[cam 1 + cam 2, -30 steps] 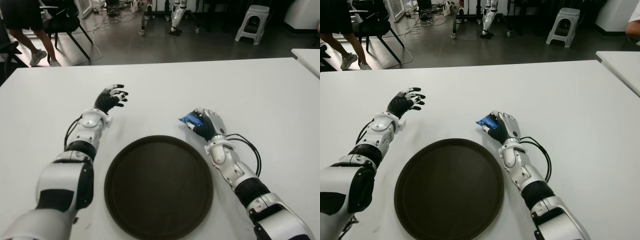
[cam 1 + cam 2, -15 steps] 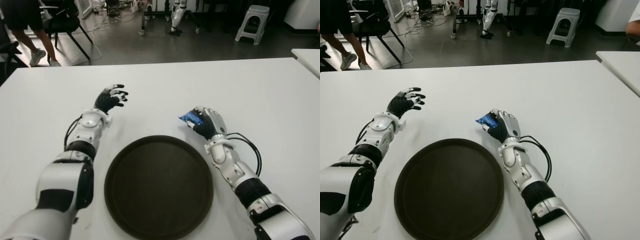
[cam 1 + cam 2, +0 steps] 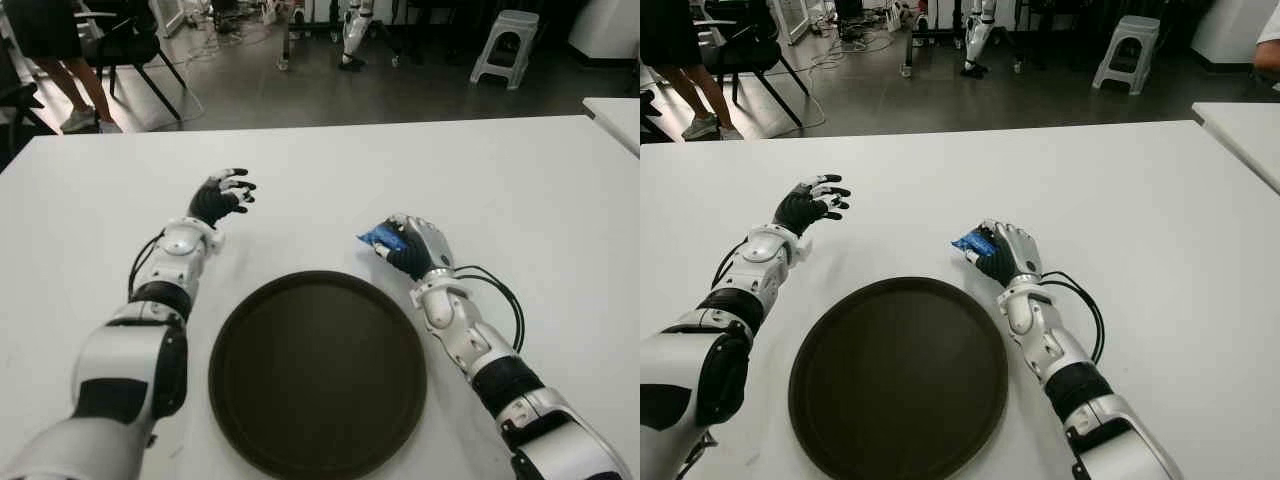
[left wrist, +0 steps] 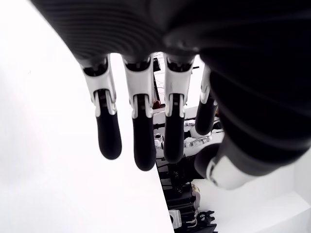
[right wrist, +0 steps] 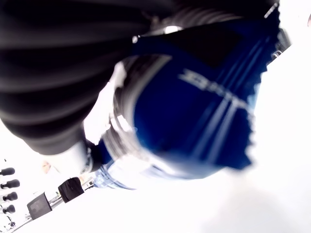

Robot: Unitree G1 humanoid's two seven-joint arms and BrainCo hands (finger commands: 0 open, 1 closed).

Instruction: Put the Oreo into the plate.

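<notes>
Where the white table meets the far rim of the dark round plate, we find the right hand just beyond the plate's right-hand edge, its fingers curled around the blue Oreo packet. The packet protrudes from the hand toward the robot's left, and its serrated end is visible past the fingertips. In the right wrist view the blue wrapper fills the space under the palm, with white lettering and stripes across it, and the dark fingers are pressed against it. We cannot tell from these views whether the packet is touching the table or is held just clear of it. The packet is outside the plate, near the rim but not over it, and the plate interior holds nothing. The left hand shows over the table on the left side, well apart from the plate and beyond its far-left edge. Its fingers are spread and extended, with gaps between them, and they grip nothing. Beyond the table's far edge we see a grey floor with a white stool, a chair and the legs of a person.
</notes>
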